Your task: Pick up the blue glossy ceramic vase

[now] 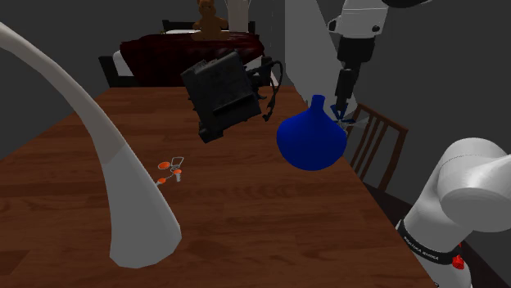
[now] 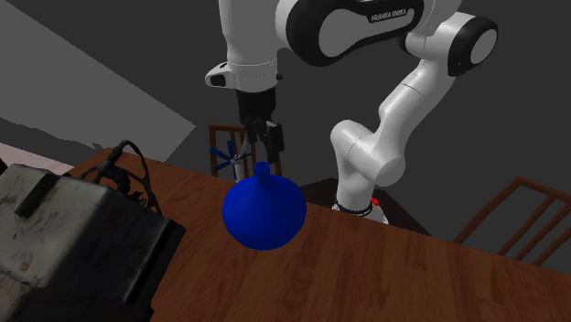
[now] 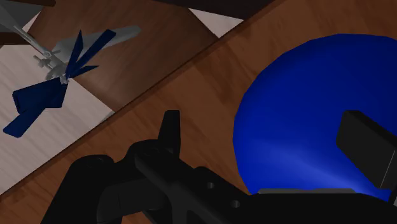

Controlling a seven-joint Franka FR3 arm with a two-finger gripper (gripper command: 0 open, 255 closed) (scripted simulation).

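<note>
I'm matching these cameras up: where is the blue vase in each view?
Shoulder view: vase right of centre, below the claw.
Second exterior view: vase centre, near the table edge.
Wrist view: vase next to one claw finger.
Shared landmark: the small blue-bladed thing.

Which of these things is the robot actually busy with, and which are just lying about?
In the job:
blue vase
black gripper, open by the vase's neck

Lying about:
dark boxy appliance
white curved object
small orange-and-white thing
blue-and-grey bladed thing
wooden chair
</note>
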